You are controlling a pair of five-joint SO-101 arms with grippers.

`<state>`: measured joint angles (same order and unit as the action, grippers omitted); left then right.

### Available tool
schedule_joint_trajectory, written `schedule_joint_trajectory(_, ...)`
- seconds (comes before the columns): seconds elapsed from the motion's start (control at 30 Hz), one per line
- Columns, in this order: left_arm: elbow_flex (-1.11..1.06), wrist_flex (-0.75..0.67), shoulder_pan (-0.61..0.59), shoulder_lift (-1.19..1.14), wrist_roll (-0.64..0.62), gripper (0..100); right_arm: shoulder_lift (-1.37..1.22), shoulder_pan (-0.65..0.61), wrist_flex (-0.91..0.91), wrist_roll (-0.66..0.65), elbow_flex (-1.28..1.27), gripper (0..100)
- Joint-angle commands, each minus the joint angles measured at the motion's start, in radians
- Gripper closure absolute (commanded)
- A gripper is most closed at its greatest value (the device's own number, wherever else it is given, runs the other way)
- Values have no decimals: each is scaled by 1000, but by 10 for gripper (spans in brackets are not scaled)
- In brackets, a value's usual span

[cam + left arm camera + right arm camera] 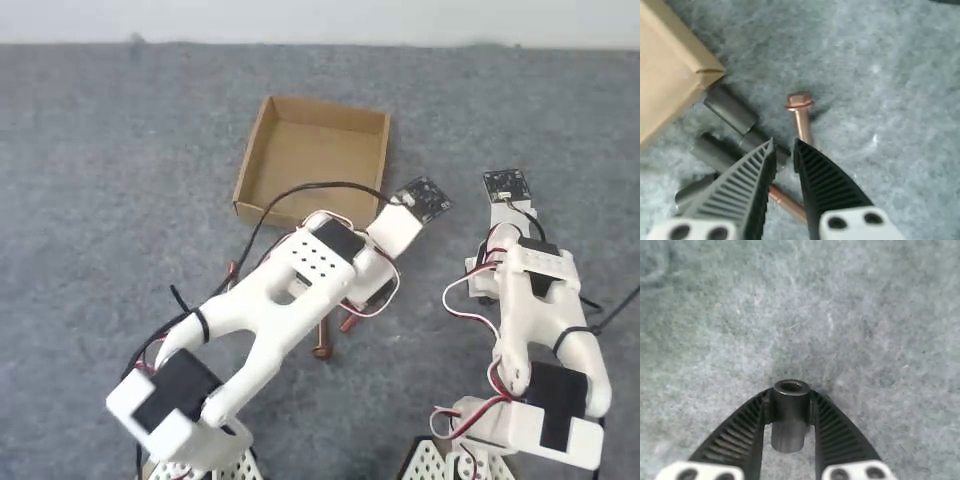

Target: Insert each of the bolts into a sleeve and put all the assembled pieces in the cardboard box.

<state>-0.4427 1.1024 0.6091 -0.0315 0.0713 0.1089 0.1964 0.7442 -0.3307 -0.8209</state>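
Bolt (801, 117) lies on the grey surface (890, 75) just ahead of the left gripper (785, 147), head away and shank running in under its fingers (752, 175) (slightly spread, holding nothing), while the right gripper (791, 394) pinches a sleeve (789, 415), bore turned outward.

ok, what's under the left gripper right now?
A copper bolt lies on the carpet, its shank running under the open left gripper. Dark sleeves and a second bolt lie partly covered by its fingers; their hidden ends can't be seen.
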Motion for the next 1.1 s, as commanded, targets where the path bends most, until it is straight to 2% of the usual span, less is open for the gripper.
schedule_joint_trajectory(0.0, 53, -11, -12, -61, -12, 867, 8, -2, -18, 6, 57, 991)
schedule_joint_trajectory(0.2, 122, 40, -5, -149, -6, 845, 8, -2, -18, 6, 55, 991)
schedule_joint_trajectory(0.47, 134, -54, -6, -216, -12, 845, 8, -2, -18, 6, 52, 991)
schedule_joint_trajectory(0.7, 263, 18, -5, -325, -14, 845, 8, -4, -18, 6, 52, 991)
schedule_joint_trajectory(0.9, 351, 29, 18, -411, -100, 939, 8, -4, -18, 6, 52, 991)
schedule_joint_trajectory(1.07, 466, 135, 25, -503, -100, 983, 8, -4, -18, 6, 52, 991)
